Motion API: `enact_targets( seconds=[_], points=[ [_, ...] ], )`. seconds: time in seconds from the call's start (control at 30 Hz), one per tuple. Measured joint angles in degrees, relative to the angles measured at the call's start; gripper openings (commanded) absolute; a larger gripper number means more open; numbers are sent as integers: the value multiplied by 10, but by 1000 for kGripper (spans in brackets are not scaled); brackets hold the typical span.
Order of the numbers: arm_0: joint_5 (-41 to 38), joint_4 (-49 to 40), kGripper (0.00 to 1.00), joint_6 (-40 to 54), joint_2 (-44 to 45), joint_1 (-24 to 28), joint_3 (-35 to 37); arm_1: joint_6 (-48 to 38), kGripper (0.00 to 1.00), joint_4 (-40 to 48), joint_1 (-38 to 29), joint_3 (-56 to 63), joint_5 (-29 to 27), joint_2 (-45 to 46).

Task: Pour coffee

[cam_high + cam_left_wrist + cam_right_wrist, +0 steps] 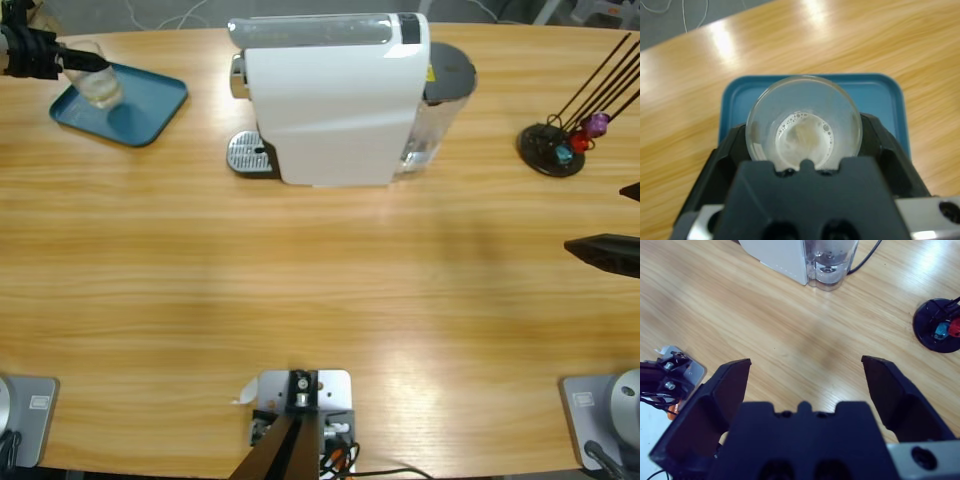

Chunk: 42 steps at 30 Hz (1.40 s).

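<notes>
High view: white coffee machine (335, 95) at the desk's (300, 270) far middle, no legible lettering; yellow sticker on its side unreadable. Left claw (805, 150) clamped on a clear glass (804, 122) with a little foamy pale liquid, held over the blue tray (120, 105) at the far left corner. Right claw (805, 377) spread wide, holding nothing, above bare desk. Capsule stand (555, 148) far right.
</notes>
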<state>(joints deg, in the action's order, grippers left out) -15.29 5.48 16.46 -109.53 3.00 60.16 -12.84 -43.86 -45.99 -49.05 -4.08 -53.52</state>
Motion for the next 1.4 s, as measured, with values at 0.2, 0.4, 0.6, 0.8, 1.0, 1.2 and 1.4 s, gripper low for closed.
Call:
enact_targets(
  seconds=[0.2,0.4,0.6,0.8,1.0,1.2,1.4],
  points=[
    [-1,1,0,-13,-18,0,0,0,987,0,0,0,0,-7],
    [-9,4,965,-17,-21,0,0,0,982,0,0,0,0,-9],
    [-19,7,987,-18,-22,1,-6,0,982,0,0,0,0,-12],
    [-24,7,987,-17,2,1,-31,0,982,0,0,0,0,-12],
    [-25,-9,987,-17,109,0,-43,0,986,0,0,0,-1,-11],
    [-22,-159,987,-17,261,-77,-67,0,987,0,0,0,-3,-10],
    [-41,-243,999,-45,392,-183,-121,0,987,-1,0,0,-9,-8]
  ],
)
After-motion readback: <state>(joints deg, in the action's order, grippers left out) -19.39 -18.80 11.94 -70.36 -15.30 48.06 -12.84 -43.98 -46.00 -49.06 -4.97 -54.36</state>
